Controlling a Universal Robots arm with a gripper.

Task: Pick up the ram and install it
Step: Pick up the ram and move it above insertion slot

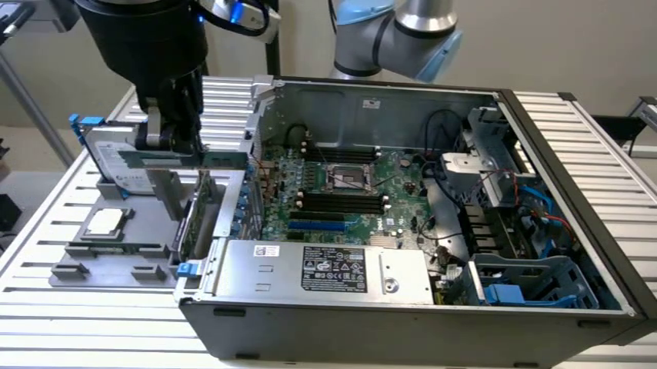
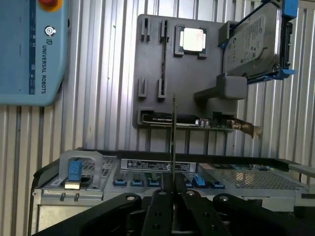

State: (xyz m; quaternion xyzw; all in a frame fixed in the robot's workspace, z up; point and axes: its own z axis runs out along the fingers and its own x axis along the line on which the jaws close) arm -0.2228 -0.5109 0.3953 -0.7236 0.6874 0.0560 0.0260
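Your open computer case (image 1: 411, 307) sits on the slatted counter (image 1: 41, 307). At nine o'clock from it in the exterior view, over the gray parts tray (image 1: 103, 261), your tool (image 1: 172, 150) is clenched on the ram (image 1: 224, 159), holding the stick level.

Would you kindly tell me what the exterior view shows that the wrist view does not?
The exterior view adds the motherboard with its black slots inside the open case. The wrist view adds a blue Universal Robots pendant. Both share the gripper, its jaws shut on the ram, and the grey tray with the processor chip and hard drive.
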